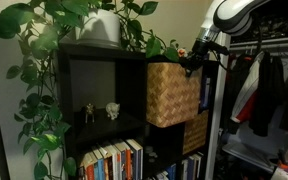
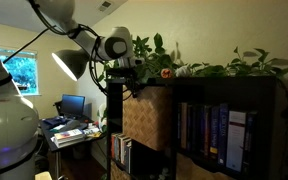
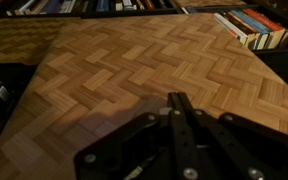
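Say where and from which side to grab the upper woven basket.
Take the upper woven basket by its top front rim, coming from the open front of the shelf. It juts out of the cubby, so that rim looks exposed; the flat woven face shows no handle. The gripper, shut, sits by that edge.

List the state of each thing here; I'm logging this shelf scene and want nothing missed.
upper basket: sticking partway out of the shelf.
gripper: shut, over the upper basket's woven face.
lower basket: set further back.
books: standing upright.
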Controlling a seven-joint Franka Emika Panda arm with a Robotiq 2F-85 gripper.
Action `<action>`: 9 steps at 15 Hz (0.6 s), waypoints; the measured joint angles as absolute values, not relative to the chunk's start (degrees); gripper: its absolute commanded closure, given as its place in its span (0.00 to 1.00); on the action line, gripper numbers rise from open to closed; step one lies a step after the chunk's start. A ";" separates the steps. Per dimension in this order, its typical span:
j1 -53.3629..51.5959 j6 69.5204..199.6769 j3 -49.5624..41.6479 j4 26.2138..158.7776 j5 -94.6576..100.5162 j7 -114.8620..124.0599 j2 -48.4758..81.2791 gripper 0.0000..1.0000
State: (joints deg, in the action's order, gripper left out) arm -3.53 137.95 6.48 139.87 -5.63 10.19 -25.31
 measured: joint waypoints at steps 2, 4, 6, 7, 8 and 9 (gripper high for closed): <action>-3.53 139.16 6.43 139.88 -5.63 10.06 -24.67 0.97; -3.53 140.26 6.42 139.88 -5.61 9.83 -24.24 0.96; -3.53 141.77 6.40 139.86 -5.61 9.56 -23.68 0.97; -3.53 142.57 6.39 139.79 -5.59 9.45 -23.30 0.97; -3.52 143.36 6.38 139.69 -5.55 9.33 -22.87 0.97; -3.50 144.04 6.36 139.52 -5.54 9.25 -22.45 0.97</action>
State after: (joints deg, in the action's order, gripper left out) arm -3.50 144.04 6.36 139.52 -5.54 9.25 -22.45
